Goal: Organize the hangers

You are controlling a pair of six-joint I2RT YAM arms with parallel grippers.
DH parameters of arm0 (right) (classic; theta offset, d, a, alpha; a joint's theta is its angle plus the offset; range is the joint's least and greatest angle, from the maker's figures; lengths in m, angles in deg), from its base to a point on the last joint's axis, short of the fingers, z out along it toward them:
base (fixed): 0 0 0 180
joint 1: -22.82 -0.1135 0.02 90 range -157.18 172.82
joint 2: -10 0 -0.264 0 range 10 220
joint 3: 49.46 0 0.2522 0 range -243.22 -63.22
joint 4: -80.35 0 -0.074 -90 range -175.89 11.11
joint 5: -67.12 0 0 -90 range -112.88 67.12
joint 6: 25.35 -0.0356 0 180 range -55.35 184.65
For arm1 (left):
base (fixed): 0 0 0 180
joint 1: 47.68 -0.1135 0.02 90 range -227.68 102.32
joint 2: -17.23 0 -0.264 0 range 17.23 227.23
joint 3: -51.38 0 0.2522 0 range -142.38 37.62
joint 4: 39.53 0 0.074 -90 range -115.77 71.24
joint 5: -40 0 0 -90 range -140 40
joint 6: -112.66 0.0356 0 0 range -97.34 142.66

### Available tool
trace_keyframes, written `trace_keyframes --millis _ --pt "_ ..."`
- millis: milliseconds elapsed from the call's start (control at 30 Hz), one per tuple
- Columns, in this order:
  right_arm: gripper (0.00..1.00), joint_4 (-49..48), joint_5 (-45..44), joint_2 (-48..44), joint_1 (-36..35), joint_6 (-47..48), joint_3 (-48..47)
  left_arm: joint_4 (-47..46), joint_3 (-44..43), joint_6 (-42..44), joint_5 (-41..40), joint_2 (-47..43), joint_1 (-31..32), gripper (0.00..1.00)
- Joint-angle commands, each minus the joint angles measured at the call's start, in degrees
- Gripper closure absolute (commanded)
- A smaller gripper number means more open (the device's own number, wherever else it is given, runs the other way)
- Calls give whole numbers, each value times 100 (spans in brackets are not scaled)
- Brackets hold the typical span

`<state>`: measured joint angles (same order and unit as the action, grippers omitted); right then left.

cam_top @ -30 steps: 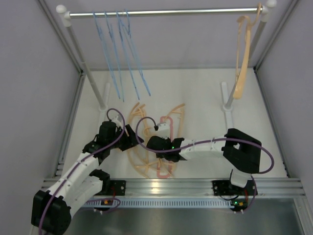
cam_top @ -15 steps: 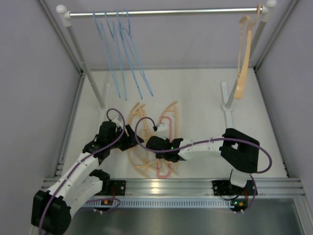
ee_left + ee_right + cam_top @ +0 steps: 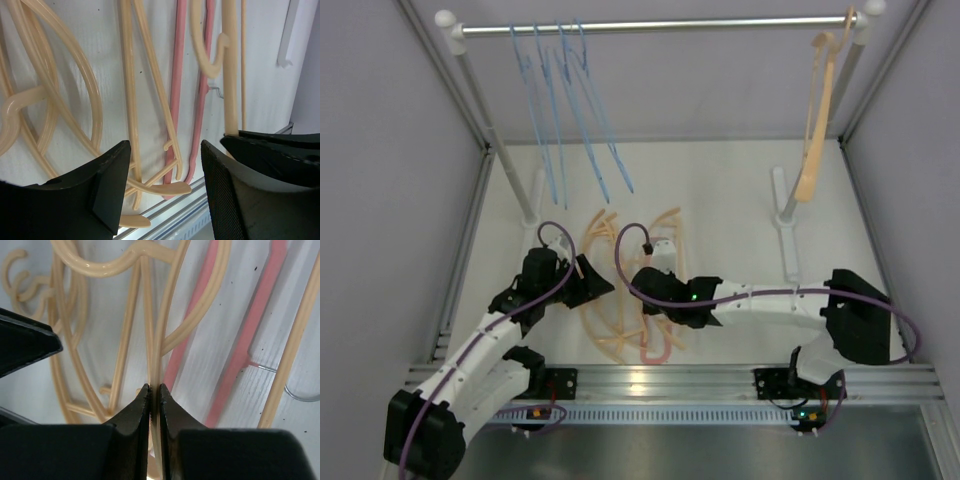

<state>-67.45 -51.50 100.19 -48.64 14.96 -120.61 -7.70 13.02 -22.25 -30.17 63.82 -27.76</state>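
Note:
Several peach hangers (image 3: 610, 300) lie tangled on the white table with a pink hanger (image 3: 658, 345) among them. My right gripper (image 3: 155, 388) is shut on a thin bar of one peach hanger (image 3: 167, 315), low over the pile (image 3: 642, 305). Just left of it, my left gripper (image 3: 165, 160) hovers open over the peach hangers (image 3: 130, 75) and the pink hanger (image 3: 176, 90), holding nothing. Several light-blue hangers (image 3: 570, 110) hang at the left of the rail. One peach hanger (image 3: 813, 120) hangs at the rail's right end.
The silver rail (image 3: 660, 25) spans the back on two white posts (image 3: 785, 205). Grey walls close both sides. An aluminium frame (image 3: 670, 380) runs along the near table edge. My two grippers stand close together, the right one's black body (image 3: 280, 150) beside my left fingers.
My right gripper has shut on the peach hanger's bar, and that arm's elbow has swung out to the right. The blue hangers sway slightly. The left arm has stayed still.

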Motion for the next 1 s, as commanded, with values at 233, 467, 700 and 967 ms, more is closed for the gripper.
trace_keyframes --millis 233,467,700,967 --pt "100 459 -258 -1512 -122 -128 113 -224 -54 -89 -6 -247 3 37" --pt "100 582 -223 -2418 -122 -269 307 -224 -98 -124 3 -299 -6 37" --pt "100 766 -275 -3350 -122 -436 447 -225 -98 -141 12 -308 3 37" --pt "100 767 -276 -4141 -122 -708 614 -225 -115 -133 29 -317 3 37"
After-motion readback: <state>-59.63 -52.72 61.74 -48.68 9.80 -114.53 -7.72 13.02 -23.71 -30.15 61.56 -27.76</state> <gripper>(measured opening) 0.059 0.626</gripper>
